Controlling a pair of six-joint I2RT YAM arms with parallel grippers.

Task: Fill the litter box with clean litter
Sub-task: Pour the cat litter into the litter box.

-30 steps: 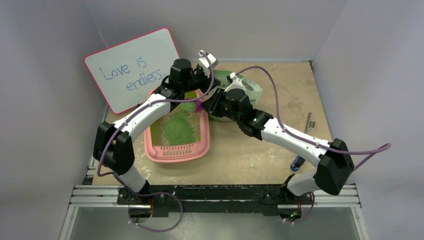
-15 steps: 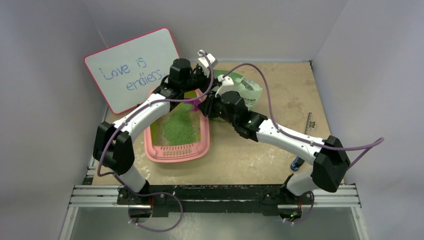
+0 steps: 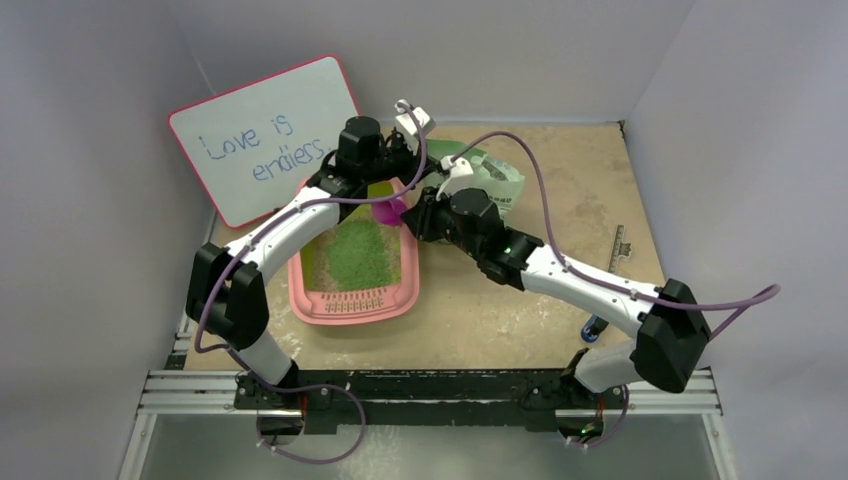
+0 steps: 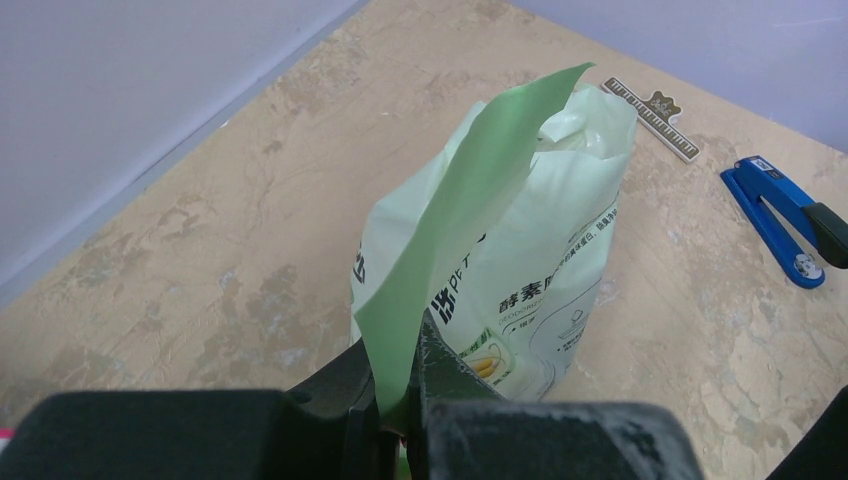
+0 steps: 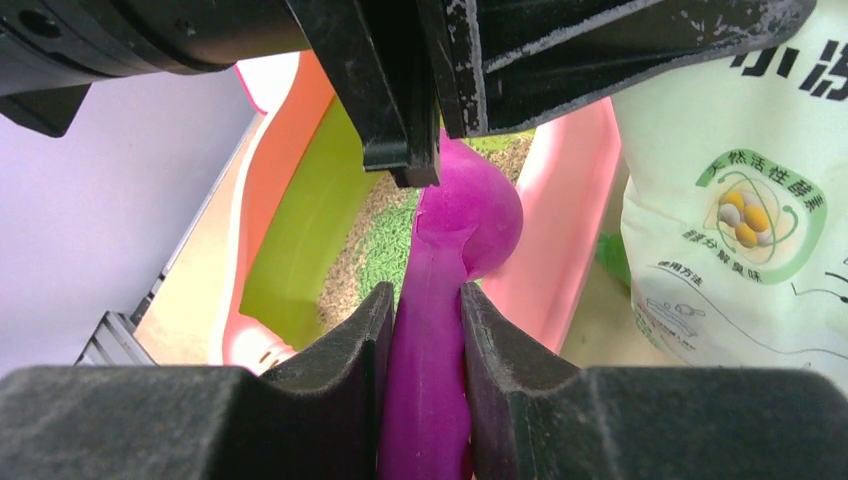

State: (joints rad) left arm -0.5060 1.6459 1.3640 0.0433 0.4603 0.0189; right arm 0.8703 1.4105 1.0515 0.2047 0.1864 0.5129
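Note:
The pink litter box [image 3: 310,300] lies left of centre with green clean litter [image 3: 358,255] spread inside, edged by beige granules. In the right wrist view its pink wall [image 5: 570,230], lime inner wall and green litter [image 5: 385,250] show below. My right gripper [image 5: 427,330] is shut on the handle of a purple scoop [image 5: 470,215], whose bowl hangs over the box's far right corner [image 3: 390,211]. My left gripper [image 4: 400,400] is shut on the top flap of the pale green printed bag [image 4: 540,260], which stands upright to the right of the box [image 3: 495,180].
A whiteboard [image 3: 265,135] leans against the left wall behind the box. A blue stapler [image 3: 594,326] and a ruler [image 3: 619,245] lie on the table at the right, also in the left wrist view. Grey walls close in on three sides.
My right arm has turned a little, keeping the purple scoop over the box's far right corner. The left arm has not moved.

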